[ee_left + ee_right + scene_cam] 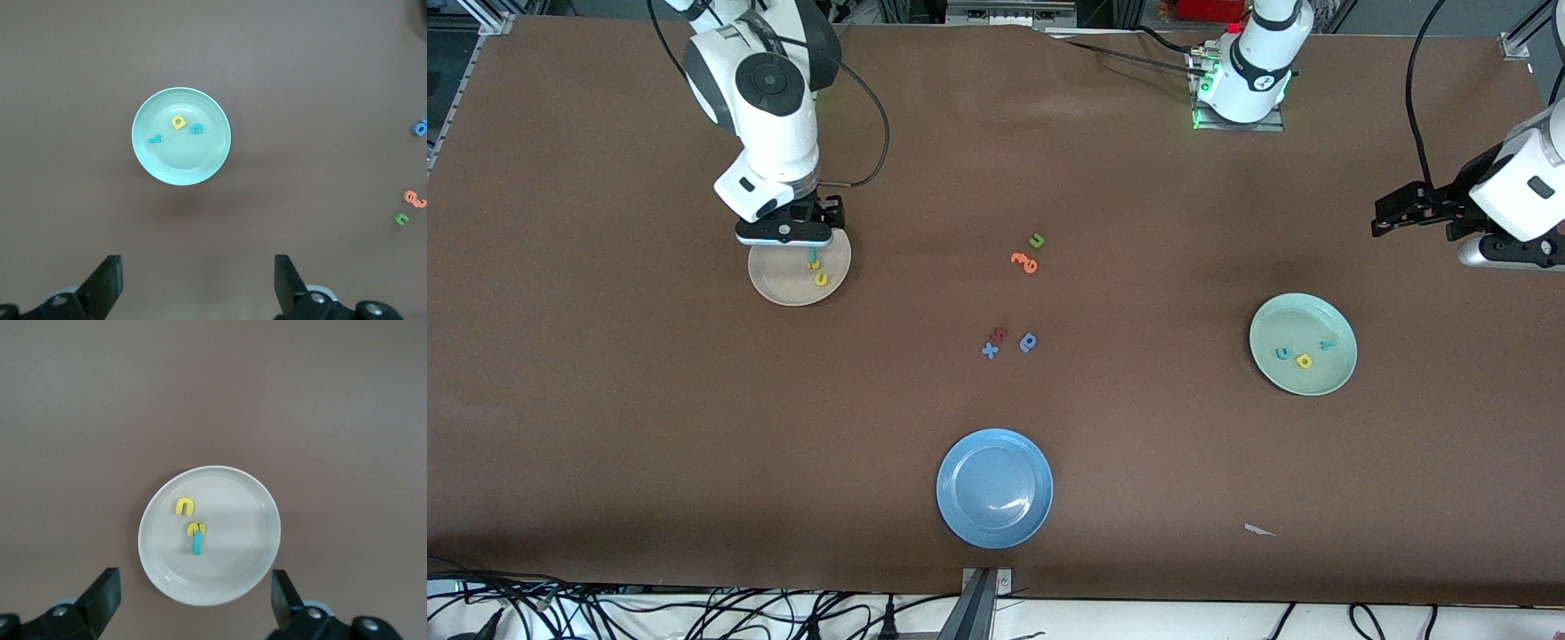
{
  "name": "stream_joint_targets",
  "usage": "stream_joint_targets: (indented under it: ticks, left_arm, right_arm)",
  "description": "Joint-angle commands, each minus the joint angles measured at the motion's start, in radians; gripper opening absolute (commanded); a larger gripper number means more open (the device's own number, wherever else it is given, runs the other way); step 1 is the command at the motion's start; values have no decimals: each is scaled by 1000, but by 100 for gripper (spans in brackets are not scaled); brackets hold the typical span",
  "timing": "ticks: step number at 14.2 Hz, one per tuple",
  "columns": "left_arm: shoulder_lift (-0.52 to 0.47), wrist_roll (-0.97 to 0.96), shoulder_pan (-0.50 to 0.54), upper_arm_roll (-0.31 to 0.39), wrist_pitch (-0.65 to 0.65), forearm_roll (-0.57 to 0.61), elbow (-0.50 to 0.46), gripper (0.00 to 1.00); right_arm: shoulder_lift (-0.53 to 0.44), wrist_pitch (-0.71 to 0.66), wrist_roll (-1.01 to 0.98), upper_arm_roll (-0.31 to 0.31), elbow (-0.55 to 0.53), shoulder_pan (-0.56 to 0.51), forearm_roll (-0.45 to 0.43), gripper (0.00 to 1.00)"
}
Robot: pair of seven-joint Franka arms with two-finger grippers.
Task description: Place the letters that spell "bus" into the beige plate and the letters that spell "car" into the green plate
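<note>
The beige plate (776, 284) (235, 499) lies at the right arm's end of the table. In it are a yellow "u" (820, 279) (185, 506) and a teal letter (812, 262) (197, 545) that touches a second yellow letter (197, 529). My right gripper (791, 235) (193, 588) hovers open over this plate's rim, holding nothing. The green plate (1316, 316) (188, 167) holds a teal "c" (1283, 354) (196, 129), a yellow "a" (1304, 360) (178, 123) and a teal "r" (1328, 345) (154, 140). My left gripper (1389, 218) (198, 270) waits open and empty over bare table beside the green plate.
An empty blue plate (994, 487) lies near the front edge. Mid-table lie two touching orange letters (1024, 262), a green "u" (1037, 240), a blue "x" (990, 350), a blue rounded letter (1029, 342) and a small dark red one (1000, 335). A white scrap (1259, 530) lies near the front.
</note>
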Motion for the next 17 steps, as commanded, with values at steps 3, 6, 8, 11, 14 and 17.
stream_joint_targets:
  ticks: [3, 6, 8, 11, 14, 17]
  left_arm:
    - [7, 29, 4, 2, -21, 10, 28, 100]
    - [7, 29, 4, 2, -21, 10, 26, 100]
    - [9, 27, 2, 2, -21, 10, 28, 100]
    - [9, 29, 2, 2, -21, 10, 26, 100]
    - [9, 29, 2, 2, -21, 10, 26, 100]
    - [9, 29, 4, 2, -19, 10, 26, 100]
  right_arm:
    - [8, -244, -281, -127, 234, -11, 116, 100]
    - [13, -342, -372, -227, 345, 13, 164, 100]
    - [16, -401, -401, -344, 406, 96, 188, 100]
    - [17, -442, -434, -536, 474, 217, 227, 100]
    - [17, -439, -510, -549, 493, 208, 221, 100]
    - [17, -430, -562, -554, 496, 136, 228, 100]
